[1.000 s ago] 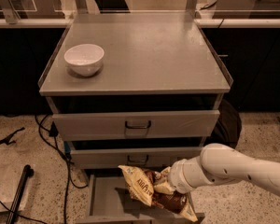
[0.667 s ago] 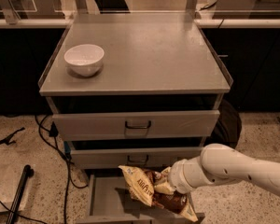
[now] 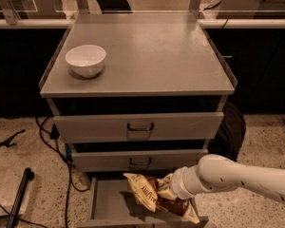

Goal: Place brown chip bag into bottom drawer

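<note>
**Bag over the open drawer, release left to do**

Your pincer (image 3: 167,193) sits low in front of the cabinet, just under the middle drawer (image 3: 138,160). It is closed on the chip bag (image 3: 146,193), pinching it at the crumpled middle. The bottom drawer (image 3: 108,204) is pulled out directly beneath the pincer, and its bare grey floor shows to the pincer's left.

So the carry looks done: the bag is within the drawer's outline, and its lower end is down near the front lip. I cannot tell whether that end touches the floor. What remains, as I judge it, is to lower a little, let go, and draw your arm clear. The task says nothing about closing the drawer.

The bag lies slantwise. Its long axis runs from a cream end raised up and to the left of the pincer, down to the other end below and to the right, under your wrist. The lettered face is turned up towards the camera. Expect the raised end to flop down leftwards onto the bare floor once released.

The white bowl (image 3: 85,60) is far above and left of the pincer, well out of the way.
</note>
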